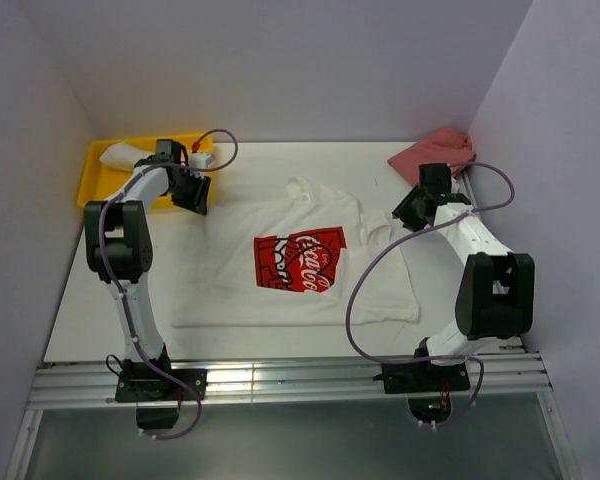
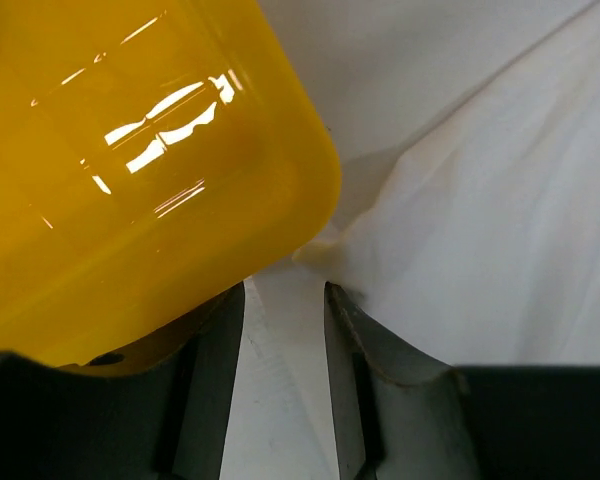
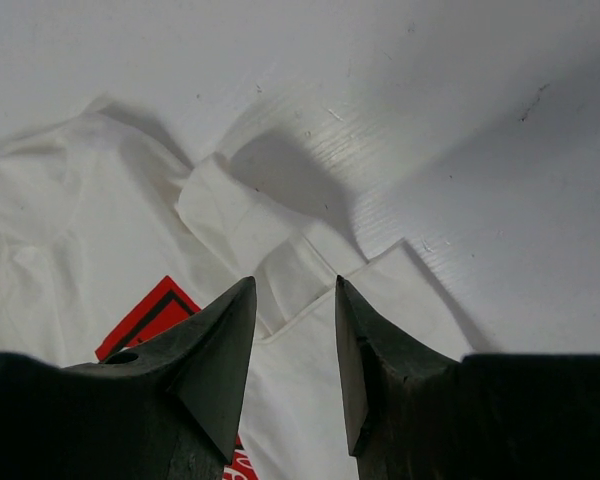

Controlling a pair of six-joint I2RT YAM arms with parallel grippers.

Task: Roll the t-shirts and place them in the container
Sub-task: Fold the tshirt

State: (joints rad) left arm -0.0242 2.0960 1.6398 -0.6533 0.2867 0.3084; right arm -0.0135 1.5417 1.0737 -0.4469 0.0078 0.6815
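Note:
A white t-shirt (image 1: 300, 290) with a red chest print (image 1: 300, 260) lies spread flat on the table's middle. Another white cloth (image 1: 120, 155) lies in the yellow tray (image 1: 90, 175) at the back left. My left gripper (image 1: 197, 198) is open and empty beside the tray's corner, at the shirt's left edge (image 2: 480, 250). My right gripper (image 1: 405, 215) is open and empty above the shirt's right sleeve (image 3: 310, 270); the red print shows in that view (image 3: 145, 315).
A pinkish-red cloth (image 1: 435, 152) is bunched at the back right corner. The yellow tray's rounded corner (image 2: 280, 170) is close to my left fingers (image 2: 215, 380). Walls close in the table on the left, back and right.

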